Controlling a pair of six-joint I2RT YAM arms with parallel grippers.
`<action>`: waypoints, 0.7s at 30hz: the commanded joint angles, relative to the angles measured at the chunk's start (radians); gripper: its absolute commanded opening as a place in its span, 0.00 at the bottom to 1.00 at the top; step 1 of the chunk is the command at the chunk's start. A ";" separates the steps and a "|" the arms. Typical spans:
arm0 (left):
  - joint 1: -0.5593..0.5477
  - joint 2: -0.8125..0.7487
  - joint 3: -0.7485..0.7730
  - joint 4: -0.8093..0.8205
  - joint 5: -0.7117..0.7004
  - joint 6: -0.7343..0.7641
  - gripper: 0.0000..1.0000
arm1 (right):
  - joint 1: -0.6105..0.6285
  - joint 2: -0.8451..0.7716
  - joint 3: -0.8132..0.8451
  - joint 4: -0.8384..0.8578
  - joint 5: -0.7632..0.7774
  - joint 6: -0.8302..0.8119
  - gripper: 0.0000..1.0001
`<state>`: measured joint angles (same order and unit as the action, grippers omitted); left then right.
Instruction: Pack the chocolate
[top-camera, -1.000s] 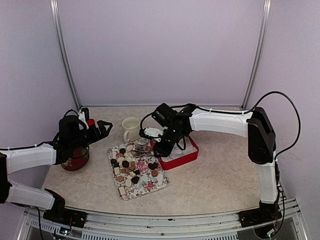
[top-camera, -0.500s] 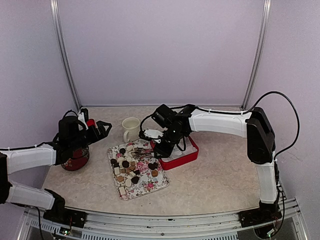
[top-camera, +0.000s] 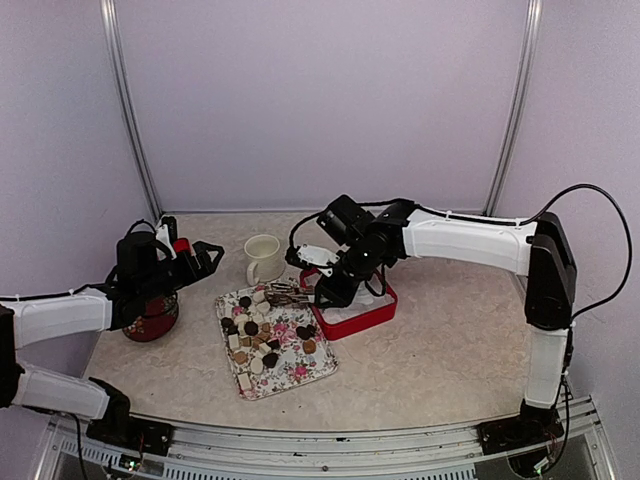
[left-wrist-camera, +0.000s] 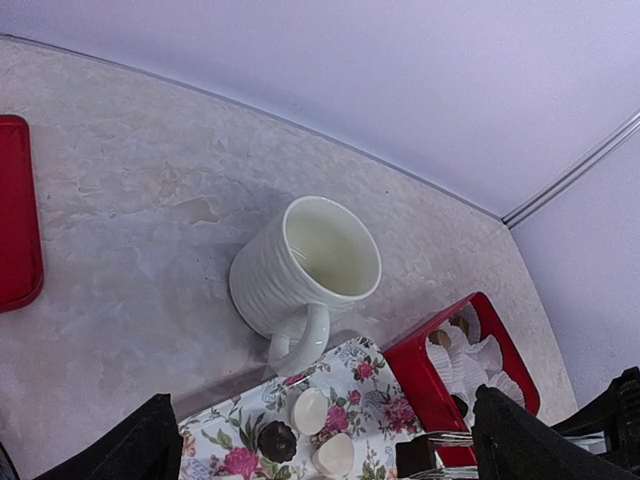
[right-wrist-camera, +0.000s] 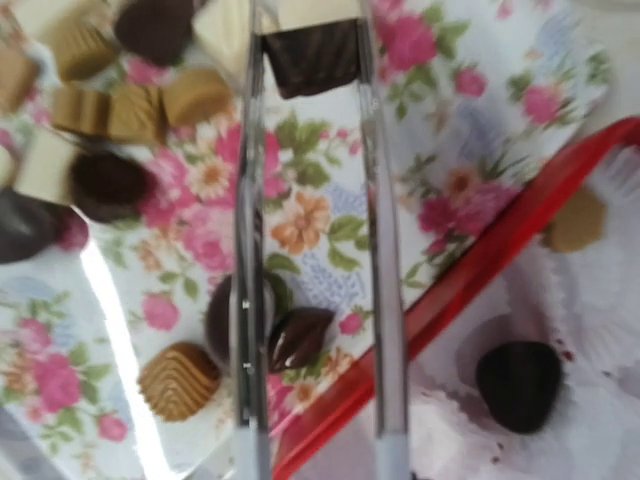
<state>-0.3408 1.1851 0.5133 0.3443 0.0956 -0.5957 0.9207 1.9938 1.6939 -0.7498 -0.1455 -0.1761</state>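
Several chocolates (top-camera: 255, 330) in dark brown, tan and cream lie on a floral tray (top-camera: 300, 375). My right gripper (top-camera: 337, 287) is shut on metal tongs (top-camera: 285, 293) that reach over the tray's far end. The tong tips pinch a dark square chocolate (right-wrist-camera: 312, 55), with the tong arms (right-wrist-camera: 380, 250) running over the tray. A red box (top-camera: 368, 318) of white paper liners sits right of the tray, with a dark chocolate (right-wrist-camera: 517, 383) and a tan one (right-wrist-camera: 575, 220) inside. My left gripper (top-camera: 197, 258) hangs open, left of the mug, with nothing between its fingers.
A cream mug (top-camera: 262, 256) stands upright just behind the tray, handle toward it. A dark red bowl (top-camera: 150, 322) sits under my left arm at the table's left side. A flat red piece (left-wrist-camera: 15, 215) lies at the left wrist view's left edge.
The right arm has shifted a little right and back, carrying the tongs, whose arms have drawn closer together on the dark square chocolate. The left arm has not moved.
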 joint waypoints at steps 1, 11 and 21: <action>0.005 -0.012 0.012 0.012 0.010 0.005 0.99 | -0.010 -0.149 -0.087 0.078 -0.015 0.050 0.27; 0.004 -0.004 0.016 0.020 0.014 0.000 0.99 | -0.159 -0.408 -0.377 0.130 -0.015 0.158 0.27; 0.002 0.003 0.013 0.025 0.011 -0.001 0.99 | -0.273 -0.465 -0.493 0.155 0.002 0.195 0.27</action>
<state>-0.3408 1.1851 0.5133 0.3473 0.1009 -0.5976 0.6674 1.5478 1.2201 -0.6468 -0.1425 -0.0029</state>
